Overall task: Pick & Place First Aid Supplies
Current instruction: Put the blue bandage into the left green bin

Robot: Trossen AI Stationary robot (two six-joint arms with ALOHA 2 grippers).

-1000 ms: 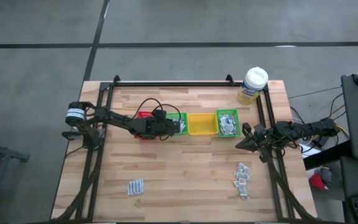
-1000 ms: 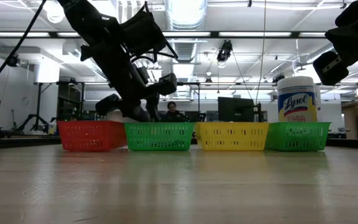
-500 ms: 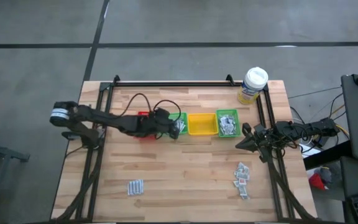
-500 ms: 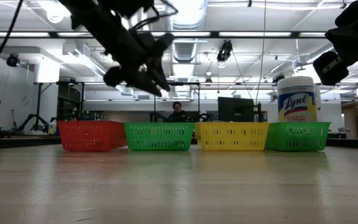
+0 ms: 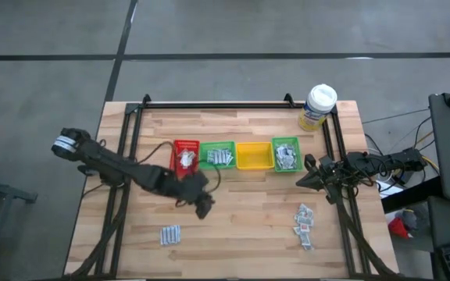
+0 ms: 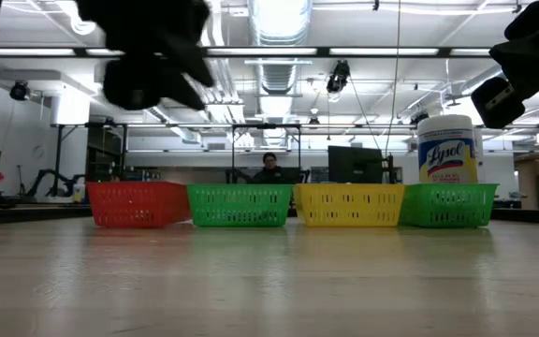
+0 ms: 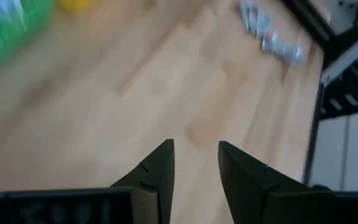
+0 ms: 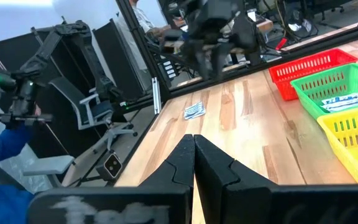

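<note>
Sachets (image 5: 304, 222) lay in a loose cluster on the table (image 5: 241, 226) near the right edge, a second small bunch (image 5: 169, 235) sat near the left front, and others filled the red, green and far green bins. I saw my left gripper (image 5: 203, 208) hovering empty over bare wood, fingers spread. My right gripper (image 5: 309, 178) waited beside the far green bin (image 5: 286, 154), fingers pressed together.
</note>
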